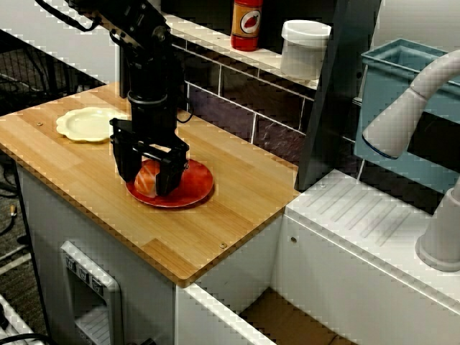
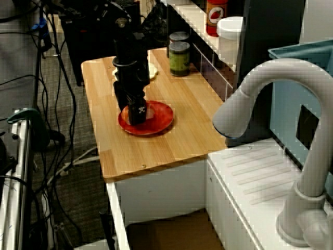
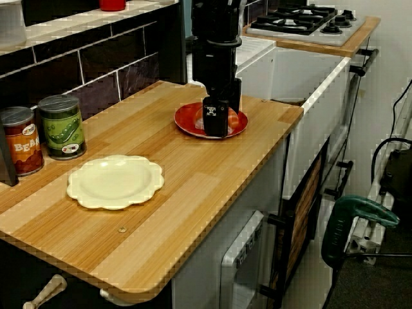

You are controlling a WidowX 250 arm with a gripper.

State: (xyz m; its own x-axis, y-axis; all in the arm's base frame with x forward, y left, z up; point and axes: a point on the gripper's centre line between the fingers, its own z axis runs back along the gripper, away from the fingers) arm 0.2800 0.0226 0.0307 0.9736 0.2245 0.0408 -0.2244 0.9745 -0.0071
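In the view from the front, my black gripper [image 1: 147, 183] points straight down over a red plate [image 1: 194, 188] near the middle of the wooden counter. Its two fingers are on either side of an orange-and-white piece of salmon sushi [image 1: 147, 178], which rests low on the plate. From the sink side, the gripper [image 2: 136, 117] stands on the left part of the red plate [image 2: 161, 117] and partly hides the sushi. In the view from the counter's end, the gripper [image 3: 220, 122] covers the plate's [image 3: 187, 119] centre.
A scalloped cream plate [image 1: 86, 123] [image 3: 116, 181] lies further along the counter. Two cans [image 3: 61, 125] stand by the tiled wall. A red bottle [image 1: 246, 25] and a white tub [image 1: 304, 47] sit on the ledge. A grey faucet [image 2: 270, 88] rises beside the counter.
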